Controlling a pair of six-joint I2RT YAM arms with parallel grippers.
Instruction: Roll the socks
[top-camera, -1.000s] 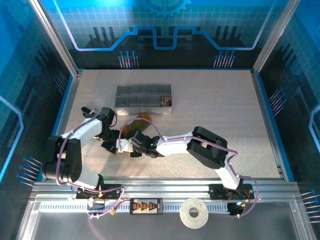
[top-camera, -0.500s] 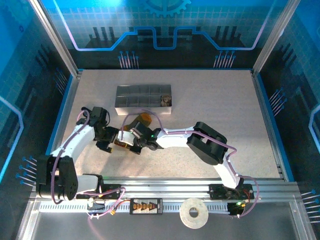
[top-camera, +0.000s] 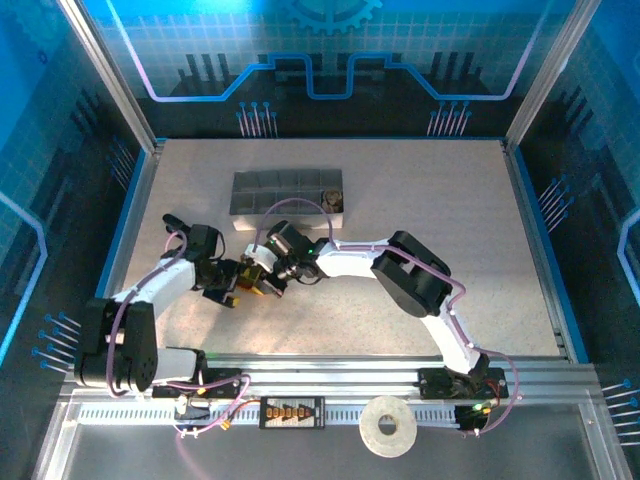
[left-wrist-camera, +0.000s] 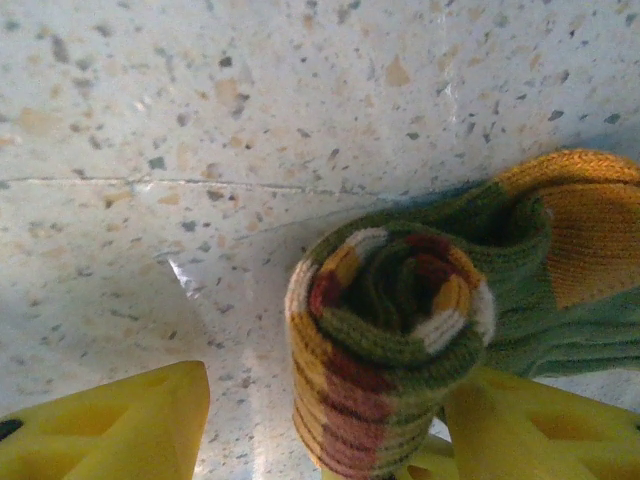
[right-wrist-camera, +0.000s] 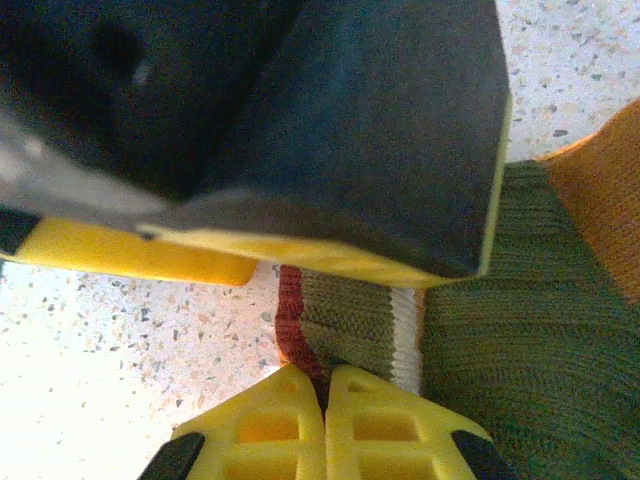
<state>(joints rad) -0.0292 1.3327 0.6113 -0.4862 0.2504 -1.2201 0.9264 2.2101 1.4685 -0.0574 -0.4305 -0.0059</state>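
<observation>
One tight roll of the socks (left-wrist-camera: 385, 340) lies on the table (top-camera: 450, 200) at about 8 o'clock from the table's centre, between the two grippers. In the left wrist view I see its spiral end: olive green knit with bands of red, orange and white. The unrolled part trails off toward 3 o'clock in that view, olive with an orange patch. I cannot separate the two socks within the roll.

The left gripper (left-wrist-camera: 330, 390) straddles the roll with its jaws apart. One yellow finger sits against the roll, and the other stands off from it with bare table between. The right gripper (right-wrist-camera: 325, 385) has its yellow fingertips pressed together on the striped cuff. I cannot tell whether any fabric is caught between them.

The table is pale speckled stone, flat and brightly lit. A grey divided tray (top-camera: 236, 200) sits at 11 o'clock, just beyond the grippers. A small brownish item I cannot identify is in its right end compartment. Open surface runs from 12 round to 5 o'clock, crossed only by the right arm. Blue gridded walls close the left, far and right edges, and a metal rail (top-camera: 560, 375) bounds the near edge.
</observation>
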